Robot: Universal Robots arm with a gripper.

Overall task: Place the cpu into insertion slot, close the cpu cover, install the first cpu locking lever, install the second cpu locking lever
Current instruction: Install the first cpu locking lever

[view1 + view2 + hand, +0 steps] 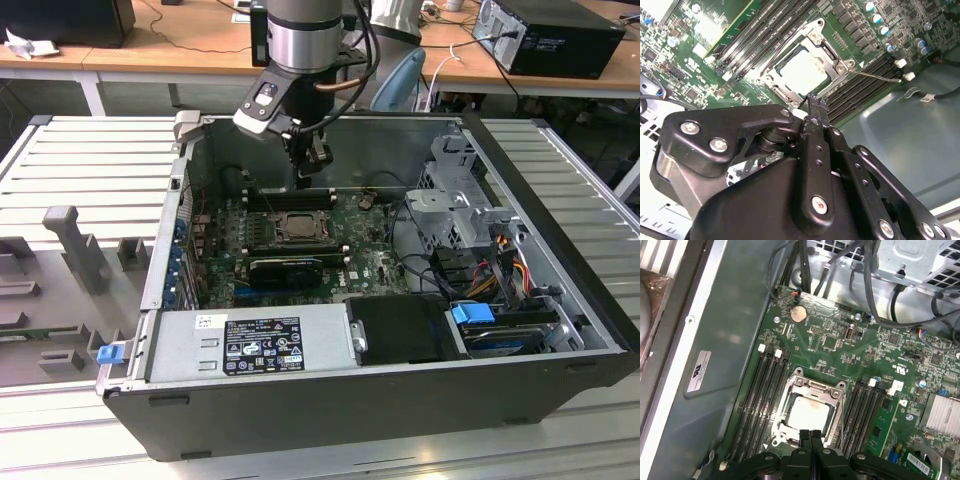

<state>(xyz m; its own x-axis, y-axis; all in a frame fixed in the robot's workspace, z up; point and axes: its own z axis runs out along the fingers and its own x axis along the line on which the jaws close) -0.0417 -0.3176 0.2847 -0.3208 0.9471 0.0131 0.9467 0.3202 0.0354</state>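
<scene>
The cpu [809, 414] lies framed by the cpu cover [818, 385] on the green motherboard [840, 347], pincer [810, 434] clenched empty.

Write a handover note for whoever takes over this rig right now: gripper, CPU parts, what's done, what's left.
Gripper: fingers shut, nothing held, hovering near the slot's edge.
The cpu sits in the insertion slot; the cpu cover lies flat over it.
Done: cpu placed, cover closed.
Left: both locking levers; one wire lever sticks out sideways, apparently unlatched.
</scene>
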